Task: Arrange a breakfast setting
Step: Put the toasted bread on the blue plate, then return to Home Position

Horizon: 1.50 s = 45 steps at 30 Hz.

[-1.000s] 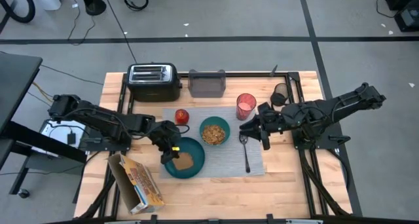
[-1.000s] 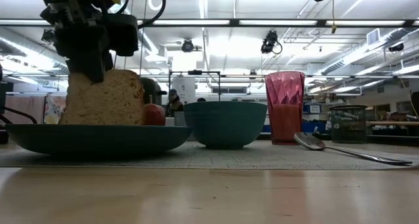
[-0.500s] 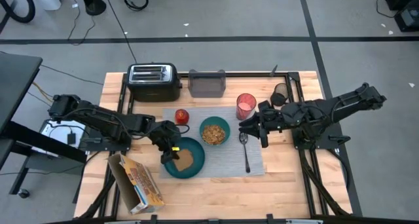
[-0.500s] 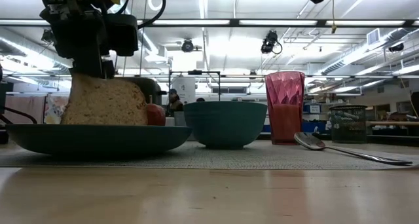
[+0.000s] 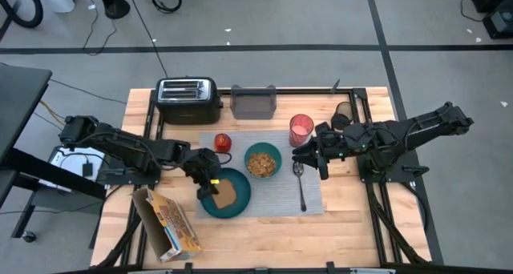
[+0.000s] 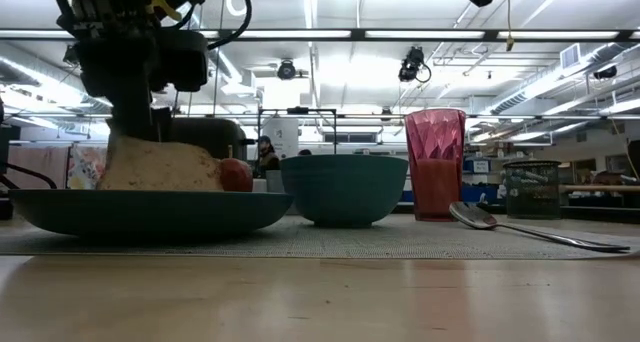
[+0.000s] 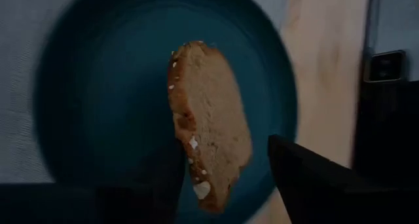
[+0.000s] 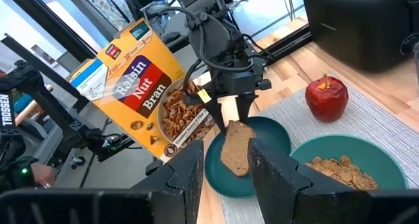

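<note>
Left gripper, over the plate, has fingers apart & toast tipping loose, so lift straight up (right gripper, open, waits nearby).

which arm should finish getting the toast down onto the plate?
Left. Its end effector is open right over the teal plate with the toast slice tilting between its fingers. The right end effector sits above the spoon.

The placemat is grey and ribbed. The plate and bowl are teal, the cup translucent red, the fruit red, the toast speckled brown. The cereal box is yellow and purple, the toaster black, the worktop pale wood.
</note>
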Motion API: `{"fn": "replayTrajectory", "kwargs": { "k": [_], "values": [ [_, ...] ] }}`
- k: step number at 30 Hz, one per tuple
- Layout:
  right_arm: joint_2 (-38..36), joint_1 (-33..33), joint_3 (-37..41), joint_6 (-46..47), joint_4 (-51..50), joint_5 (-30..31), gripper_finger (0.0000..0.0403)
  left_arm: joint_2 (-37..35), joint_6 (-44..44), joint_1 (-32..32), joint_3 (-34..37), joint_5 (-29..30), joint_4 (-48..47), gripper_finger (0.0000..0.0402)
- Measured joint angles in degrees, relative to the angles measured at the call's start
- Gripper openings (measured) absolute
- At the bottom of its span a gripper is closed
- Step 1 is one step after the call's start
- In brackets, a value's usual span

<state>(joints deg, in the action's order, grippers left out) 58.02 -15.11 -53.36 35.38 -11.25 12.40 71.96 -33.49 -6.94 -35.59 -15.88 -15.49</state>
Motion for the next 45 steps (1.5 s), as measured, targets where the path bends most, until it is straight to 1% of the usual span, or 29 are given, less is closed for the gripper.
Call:
{"fn": "replayTrajectory", "kwargs": {
  "k": [3,6,16,21,25,28,32,36,39,42,45],
  "values": [
    [0.0,0.0,0.0,-0.3,0.0,0.0,0.0129,0.0,2.9,-0.1,0.0,3.7,0.1,0.0237],
    [0.0,0.0,0.0,-0.4,0.0,0.0,0.0129,0.0,6.5,-0.4,0.0,5.5,1.0,0.0244],
    [0.0,0.0,0.0,-1.5,0.0,0.0,0.0129,0.0,10.1,-0.4,0.0,5.9,0.9,0.0245],
    [0.0,0.6,0.0,-2.2,0.0,0.0,0.0129,0.0,13.4,-0.4,0.0,7.7,0.6,0.0245],
    [0.0,1.2,0.0,-3.0,0.0,-0.3,0.0129,0.0,13.8,-0.4,-0.1,7.1,0.3,0.0245],
    [-0.5,1.8,0.0,-4.1,1.1,-0.6,0.0129,-0.1,13.3,-0.4,-2.8,6.8,-4.5,0.0245],
    [-2.1,3.4,0.0,-8.1,4.5,-0.7,0.0129,-0.1,14.2,0.2,-10.8,6.7,-12.0,0.0242],
    [-3.1,6.7,0.0,-14.9,4.6,-1.3,0.0125,-0.2,16.2,1.4,-17.9,6.6,-14.6,0.0226],
    [-3.1,10.1,0.0,-19.6,5.3,-5.0,0.0111,-0.2,16.7,3.2,-21.7,6.7,-14.0,0.0205],
    [-3.1,13.3,0.0,-21.8,5.2,-8.9,0.0081,-0.8,16.8,5.2,-23.3,6.7,-10.1,0.0175],
    [-4.6,15.2,0.0,-22.5,4.6,-10.6,0.0032,-2.8,16.6,6.9,-22.8,6.6,-3.4,0.0135]
  ]
}}
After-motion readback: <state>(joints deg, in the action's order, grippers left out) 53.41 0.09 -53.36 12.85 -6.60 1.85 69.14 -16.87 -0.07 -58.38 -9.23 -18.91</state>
